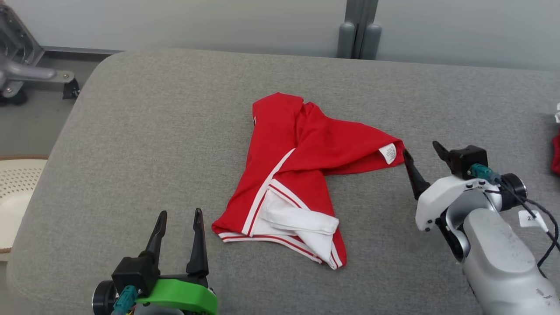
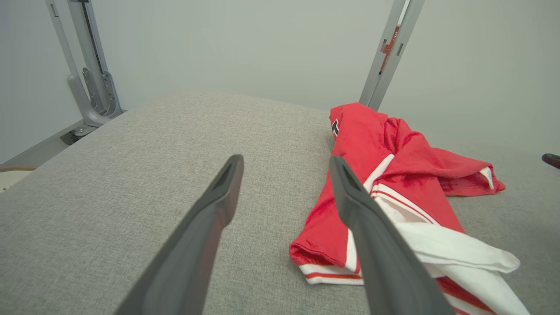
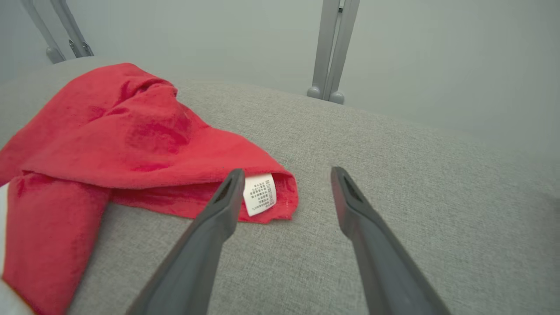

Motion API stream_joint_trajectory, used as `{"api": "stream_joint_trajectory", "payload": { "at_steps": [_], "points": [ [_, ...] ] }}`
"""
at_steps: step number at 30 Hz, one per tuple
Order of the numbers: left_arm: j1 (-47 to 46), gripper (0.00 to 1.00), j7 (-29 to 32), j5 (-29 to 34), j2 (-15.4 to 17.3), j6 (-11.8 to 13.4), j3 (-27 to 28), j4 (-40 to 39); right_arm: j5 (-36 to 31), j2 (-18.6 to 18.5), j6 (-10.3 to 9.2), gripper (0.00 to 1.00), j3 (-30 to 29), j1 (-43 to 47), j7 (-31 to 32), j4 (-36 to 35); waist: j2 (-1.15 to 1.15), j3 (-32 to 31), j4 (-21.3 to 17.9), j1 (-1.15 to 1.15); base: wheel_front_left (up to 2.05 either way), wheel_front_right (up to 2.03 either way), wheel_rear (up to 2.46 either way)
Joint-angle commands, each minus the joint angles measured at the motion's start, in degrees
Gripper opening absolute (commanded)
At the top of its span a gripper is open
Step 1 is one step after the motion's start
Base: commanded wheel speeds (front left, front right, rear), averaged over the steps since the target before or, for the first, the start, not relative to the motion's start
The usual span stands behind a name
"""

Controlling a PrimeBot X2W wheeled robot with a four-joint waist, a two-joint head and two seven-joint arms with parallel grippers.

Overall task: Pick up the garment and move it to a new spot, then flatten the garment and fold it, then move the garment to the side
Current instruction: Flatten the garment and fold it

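The garment (image 1: 302,175) is a red piece with white stripes and a white lining, lying crumpled and partly folded over itself in the middle of the grey padded table (image 1: 153,131). A white care label (image 1: 388,153) shows at its right corner. My right gripper (image 1: 423,152) stands open at that corner, which shows between its fingers; in the right wrist view the rest of the garment (image 3: 131,144) lies left of the open gripper (image 3: 283,175). My left gripper (image 1: 180,213) is open near the front edge, left of the garment's striped hem (image 2: 332,273), apart from it.
A red cloth (image 1: 556,154) peeks in at the table's right edge. A pale perforated basket (image 1: 15,192) sits off the table at the left. Grey metal frame legs (image 1: 358,30) stand behind the table against the wall, and a wheeled stand (image 1: 26,74) at the far left.
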Motion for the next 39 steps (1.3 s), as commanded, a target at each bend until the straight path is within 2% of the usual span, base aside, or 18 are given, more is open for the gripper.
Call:
{"api": "stream_joint_trajectory", "payload": {
  "at_steps": [1, 9, 14, 15, 16, 17, 18, 19, 24, 32, 35, 39],
  "points": [
    [-1.2, 1.00, -0.2, 0.1, 0.0, -0.1, -0.1, -0.2, -0.6, -0.2, -0.09, 1.00, -0.7, -1.7, 0.9, 1.8, 0.00, 2.0, 2.2, 0.00, 0.00, 0.00, 0.00],
    [-2.6, 1.00, -0.2, -0.3, -0.3, 0.0, -0.5, 0.0, -3.4, -2.3, -0.09, 1.00, -4.4, -8.7, 3.6, 14.9, 0.00, 5.3, 7.3, 0.00, 0.00, 0.00, 0.00],
    [-3.0, 1.00, -0.2, -0.3, -0.4, 0.0, -0.2, 0.0, -2.9, -1.7, -0.09, 1.00, -5.5, -11.6, 3.9, 21.2, 0.00, 5.9, 8.5, 0.00, 0.00, 0.00, 0.00],
    [-3.0, 1.00, -0.2, -0.3, -0.4, 0.0, -0.2, 0.0, -2.8, -1.8, -0.09, 0.94, -5.8, -12.0, 3.9, 22.1, 0.00, 5.9, 8.6, 0.00, 0.00, 0.00, 0.00],
    [-2.9, 1.00, -0.2, -0.3, -0.4, 0.1, -0.1, 0.0, -2.6, -1.7, -0.10, 0.43, -5.9, -12.6, 3.9, 23.4, 0.00, 5.9, 8.5, 0.00, 0.00, 0.00, 0.00],
    [-2.9, 1.00, -0.2, -0.2, -0.4, 0.1, 0.0, 0.0, -2.4, -1.5, -0.10, 0.36, -5.9, -12.8, 3.8, 23.9, 0.00, 5.9, 8.4, 0.00, 0.00, 0.00, 0.00],
    [-2.9, 1.00, -0.1, -0.2, -0.4, 0.2, 0.1, -0.1, -2.2, -1.3, -0.10, 0.13, -5.9, -13.2, 3.6, 24.7, 0.00, 5.8, 8.2, 0.00, 0.00, 0.00, 0.00],
    [-2.9, 1.00, -0.2, -0.1, -0.4, 0.2, 0.2, -0.1, -2.0, -1.3, -0.10, 0.00, -5.7, -13.7, 3.2, 25.3, 0.00, 5.8, 7.8, 0.00, 0.00, 0.00, 0.00],
    [-2.9, 1.00, -0.2, 0.3, -0.4, 0.1, 0.3, -0.3, -2.9, -2.8, -0.10, 0.00, -5.5, -16.5, -1.3, 25.8, 0.00, 5.5, 5.7, 0.00, 0.00, 0.00, 0.00],
    [-2.6, 1.00, -0.1, 0.8, -0.4, -0.2, 0.7, -0.1, -8.6, -8.7, -0.10, 0.00, -8.5, -19.4, -5.4, 22.4, 0.00, 4.7, 1.2, 0.00, 0.00, 0.00, 0.00],
    [-2.3, 1.00, -0.1, 1.2, -0.4, -0.4, 0.7, 0.1, -11.7, -10.7, -0.10, 0.00, -10.7, -18.7, -5.7, 18.4, 0.00, 4.5, -0.4, 0.00, 0.00, 0.00, 0.00],
    [-1.8, 1.00, -0.1, 1.5, -0.4, -0.4, 0.9, 0.1, -15.2, -11.1, -0.10, 0.00, -13.3, -13.5, -5.5, 10.4, 0.00, 4.2, -2.3, 0.00, 0.00, 0.00, 0.00]
  ]
}}
